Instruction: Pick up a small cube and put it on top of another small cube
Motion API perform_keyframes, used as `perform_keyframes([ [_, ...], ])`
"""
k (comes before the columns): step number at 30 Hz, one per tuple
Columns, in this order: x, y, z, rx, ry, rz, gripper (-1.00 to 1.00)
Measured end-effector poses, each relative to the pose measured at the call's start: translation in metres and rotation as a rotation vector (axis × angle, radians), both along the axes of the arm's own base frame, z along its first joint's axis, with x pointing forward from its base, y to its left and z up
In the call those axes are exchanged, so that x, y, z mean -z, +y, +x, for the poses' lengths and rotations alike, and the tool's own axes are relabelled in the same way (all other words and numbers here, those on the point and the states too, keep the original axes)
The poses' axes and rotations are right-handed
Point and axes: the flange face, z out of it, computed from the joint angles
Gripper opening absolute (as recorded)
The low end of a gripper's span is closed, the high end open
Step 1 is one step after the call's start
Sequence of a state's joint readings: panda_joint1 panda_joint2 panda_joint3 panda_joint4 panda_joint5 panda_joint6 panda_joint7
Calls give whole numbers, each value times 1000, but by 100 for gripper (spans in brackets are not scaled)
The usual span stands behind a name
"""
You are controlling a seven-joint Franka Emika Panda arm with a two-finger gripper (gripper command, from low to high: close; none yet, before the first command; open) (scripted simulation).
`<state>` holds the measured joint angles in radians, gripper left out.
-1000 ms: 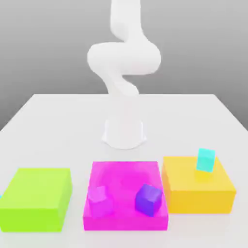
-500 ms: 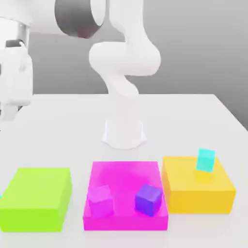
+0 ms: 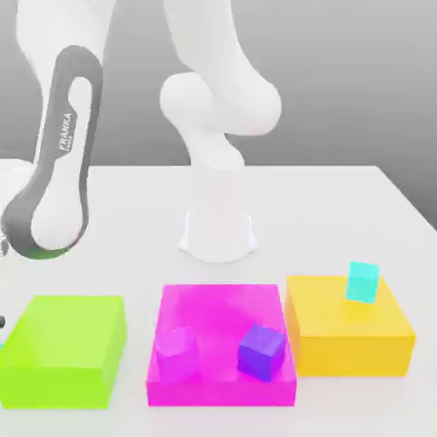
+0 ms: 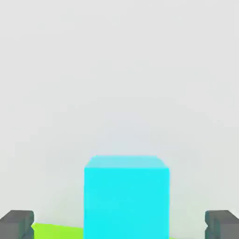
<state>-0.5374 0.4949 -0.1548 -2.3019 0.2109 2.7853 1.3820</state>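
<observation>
A cyan cube (image 4: 126,203) lies between the gripper's (image 4: 119,225) two released fingers, apart from both, beside the green block (image 3: 64,350) at the exterior view's far left. Rightward come the magenta block (image 3: 220,307), carrying magenta (image 3: 177,353) and blue (image 3: 262,352) cubes, then the yellow block (image 3: 348,341), bearing another cyan cube (image 3: 363,282).

Franka arm (image 3: 60,162), bent, reaching toward the exterior view's left. Pincer (image 4: 119,225) open, its two dark fingers (image 4: 17,225) standing well apart.

Two small cubes (image 3: 177,353) on middle block (image 3: 220,307); another cube (image 3: 363,282) on block at exterior view's right (image 3: 346,350).
</observation>
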Motion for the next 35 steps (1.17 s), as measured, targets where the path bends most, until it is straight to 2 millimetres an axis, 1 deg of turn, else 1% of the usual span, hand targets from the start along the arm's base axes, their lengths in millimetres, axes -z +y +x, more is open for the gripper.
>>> perform_keyframes([
  [5, 0, 0, 0, 0, -1, -1, -100],
  [6, 6, 0, 0, 1, -1, -1, -100],
  [7, 2, 0, 0, 1, 0, 0, -100],
  [9, -19, -1, 0, 1, 0, 0, -100],
  [11, -45, 0, 0, 1, -1, 0, -100],
  [13, -67, -11, -1, -23, 5, -29, -100],
  [14, -77, 2, 9, -73, 2, -32, -100],
  [15, -87, 25, 22, -138, -5, -27, -100],
  [17, -102, 74, 43, -266, -17, -13, -100],
  [20, -121, 149, 61, -451, -27, 3, -100],
  [21, -126, 179, 66, -524, -29, 7, -100],
  [23, -137, 253, 71, -705, -29, 14, -100],
  [24, -143, 292, 68, -801, -26, 16, -100],
  [25, -149, 331, 61, -901, -22, 16, -100],
  [26, -155, 363, 51, -995, -16, 13, -100],
  [27, -156, 385, 40, -1064, -8, 7, -100],
  [28, -149, 394, 35, -1096, -4, 3, -100],
  [29, -140, 399, 33, -1112, -1, 0, -100],
  [31, -117, 403, 31, -1124, 1, -1, -100],
  [32, -106, 403, 30, -1126, 0, -1, 100],
  [35, -106, 404, 30, -1128, 0, -1, 100],
])
